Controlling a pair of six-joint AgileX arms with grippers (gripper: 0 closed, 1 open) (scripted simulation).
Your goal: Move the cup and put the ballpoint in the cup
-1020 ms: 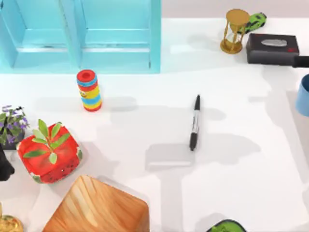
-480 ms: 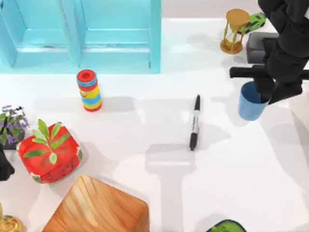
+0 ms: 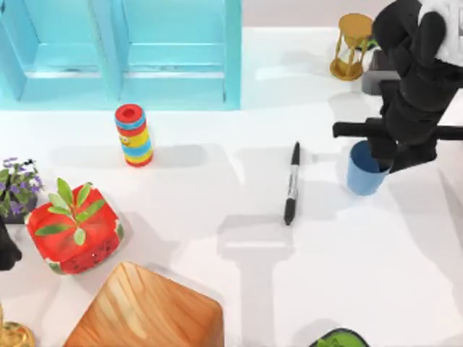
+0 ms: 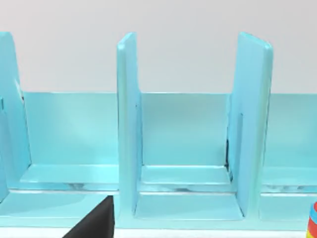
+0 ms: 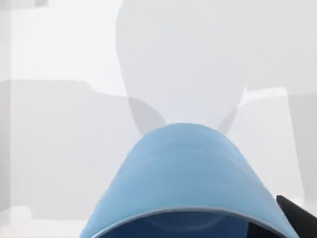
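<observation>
The light-blue cup stands upright at the right of the table, with my right gripper shut on its far-right rim. In the right wrist view the cup rises close in front of the camera, above the white tabletop. The ballpoint, black with a grey-white middle band, lies flat on the table a little left of the cup, pointing toward the back. My left arm is parked at the left edge of the table.
A red, blue and yellow striped cylinder stands left of centre. A turquoise shelf unit lines the back left. An hourglass and a dark box sit back right. A red planter, a flower pot and a wooden block crowd the front left.
My right arm came in from the right edge carrying the cup, moving it leftward to a spot just right of the ballpoint. The ballpoint has not moved.
</observation>
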